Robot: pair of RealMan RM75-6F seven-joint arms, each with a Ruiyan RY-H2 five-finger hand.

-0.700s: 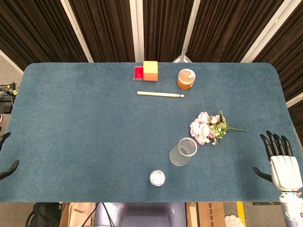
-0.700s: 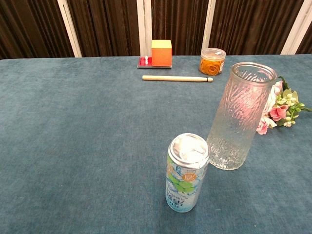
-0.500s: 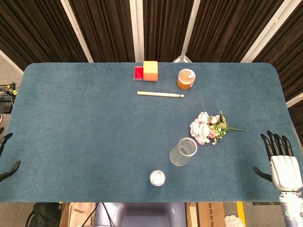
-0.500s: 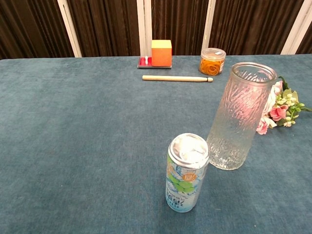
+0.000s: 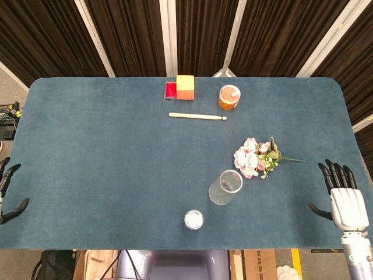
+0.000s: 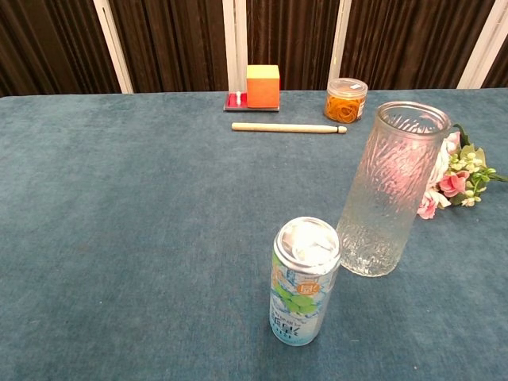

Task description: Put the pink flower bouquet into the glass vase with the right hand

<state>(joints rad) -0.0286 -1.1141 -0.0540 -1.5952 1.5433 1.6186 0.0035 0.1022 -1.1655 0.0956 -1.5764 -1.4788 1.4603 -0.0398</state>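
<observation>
The pink flower bouquet (image 5: 255, 157) lies flat on the blue table, its green stem pointing right; the chest view shows the bouquet (image 6: 456, 176) partly behind the vase. The empty glass vase (image 5: 225, 186) stands upright just in front and to the left of it, seen close up as the vase (image 6: 390, 188) in the chest view. My right hand (image 5: 341, 195) hovers at the table's front right corner, fingers spread, holding nothing, well right of the flowers. My left hand (image 5: 8, 189) is at the front left edge, fingers apart, empty.
A drink can (image 5: 194, 219) stands near the front edge, left of the vase, also the can (image 6: 303, 281) in the chest view. At the back are an orange block on a red base (image 5: 182, 87), a jar of rubber bands (image 5: 229, 97) and a wooden stick (image 5: 197, 116).
My right hand has shifted slightly left and back toward the table. My left hand has come a little more into view at the left edge.
</observation>
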